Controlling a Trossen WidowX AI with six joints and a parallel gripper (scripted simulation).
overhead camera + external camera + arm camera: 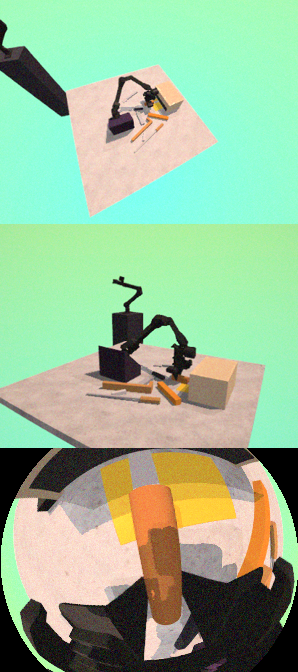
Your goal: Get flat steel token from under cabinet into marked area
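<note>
Table point(109, 174) point(138, 420) point(55, 553) strewn with assorted implements

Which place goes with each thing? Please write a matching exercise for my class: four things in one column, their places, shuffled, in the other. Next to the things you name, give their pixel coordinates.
1. Orange rod point(155, 508)
2. Tan cabinet point(168, 91) point(208, 389)
3. Dark wedge-sided block point(121, 124) point(116, 364)
4. Yellow marked area point(157, 105) point(182, 388) point(212, 510)

A. At the foot of the arm
B. Between the gripper's point(165, 583) fingers
C. On the table, in front of the cabinet
D. Beyond the yellow area, seen from the arm's base

1-B, 2-D, 3-A, 4-C
</note>
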